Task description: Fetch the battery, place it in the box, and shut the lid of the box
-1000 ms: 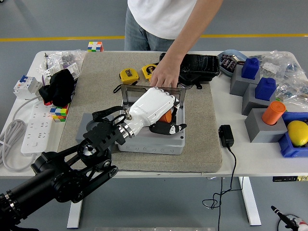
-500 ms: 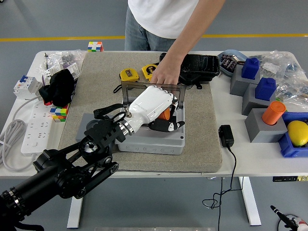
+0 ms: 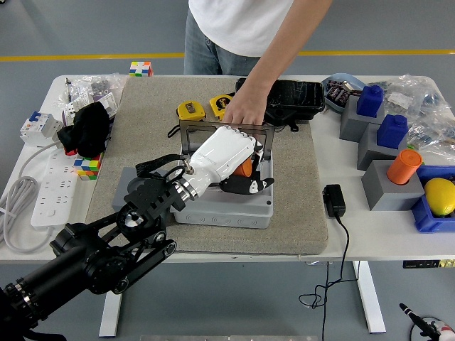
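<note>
A grey box [image 3: 227, 213] stands open on the brown mat [image 3: 298, 213] near the table's front. Its lid [image 3: 186, 135] stands upright at the far side, and a person's hand [image 3: 242, 110] holds its top edge. My left hand [image 3: 245, 183], white with black fingers, reaches into the box from the left. Its fingers are curled around an orange battery [image 3: 245, 169], which is mostly hidden under the palm. I cannot tell whether the battery touches the box floor.
Yellow tape measures [image 3: 190, 111] and a black case [image 3: 293, 98] lie behind the box. A black adapter [image 3: 333, 199] lies to its right. Grey blocks with blue pieces [image 3: 377, 128] and an orange cylinder [image 3: 404, 167] stand far right. A power strip [image 3: 51, 192] lies at the left.
My left hand has shifted slightly back and left inside the box, still around the battery. The lid's top edge has risen a little under the person's hand.
</note>
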Robot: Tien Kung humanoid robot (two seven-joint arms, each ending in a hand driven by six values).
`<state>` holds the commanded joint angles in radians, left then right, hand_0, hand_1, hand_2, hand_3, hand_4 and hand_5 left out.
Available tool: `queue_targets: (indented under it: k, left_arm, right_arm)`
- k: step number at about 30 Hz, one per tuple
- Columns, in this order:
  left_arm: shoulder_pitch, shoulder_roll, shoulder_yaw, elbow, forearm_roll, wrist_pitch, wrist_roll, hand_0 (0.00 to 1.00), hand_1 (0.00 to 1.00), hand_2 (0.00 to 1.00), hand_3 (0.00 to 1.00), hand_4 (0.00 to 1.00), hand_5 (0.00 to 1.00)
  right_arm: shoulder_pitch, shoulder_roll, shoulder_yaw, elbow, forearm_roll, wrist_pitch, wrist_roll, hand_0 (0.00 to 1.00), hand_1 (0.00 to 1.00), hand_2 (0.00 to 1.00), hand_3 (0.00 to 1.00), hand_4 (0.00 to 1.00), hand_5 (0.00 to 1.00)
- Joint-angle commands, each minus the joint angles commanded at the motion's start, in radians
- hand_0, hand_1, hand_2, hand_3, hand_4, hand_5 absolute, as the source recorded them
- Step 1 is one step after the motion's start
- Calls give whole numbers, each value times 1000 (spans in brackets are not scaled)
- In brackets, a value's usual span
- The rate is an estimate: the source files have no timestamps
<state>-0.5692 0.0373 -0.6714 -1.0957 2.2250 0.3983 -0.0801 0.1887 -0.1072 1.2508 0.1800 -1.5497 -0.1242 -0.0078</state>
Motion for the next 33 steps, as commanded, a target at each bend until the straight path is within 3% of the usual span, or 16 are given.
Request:
queue_targets:
  k: [9,16,33]
  left_arm:
    - [5,-5,9,-2,-8,8,-5,74,72,121,119,631,419]
    - [-15,-14,12,39,-30,21,-31,75,73,122,122,632,425]
    - [-50,-29,17,78,-84,15,-53,94,88,136,137,638,449]
  right_arm:
    - [-1,-2,-5,0,3,0,-1,890,868,837,884,998,998]
    - [-1,-3,-4,0,-2,1,-2,890,868,837,884,998,998]
    - [7,-4,-16,0,12,-1,0,889,868,836,884,998,998]
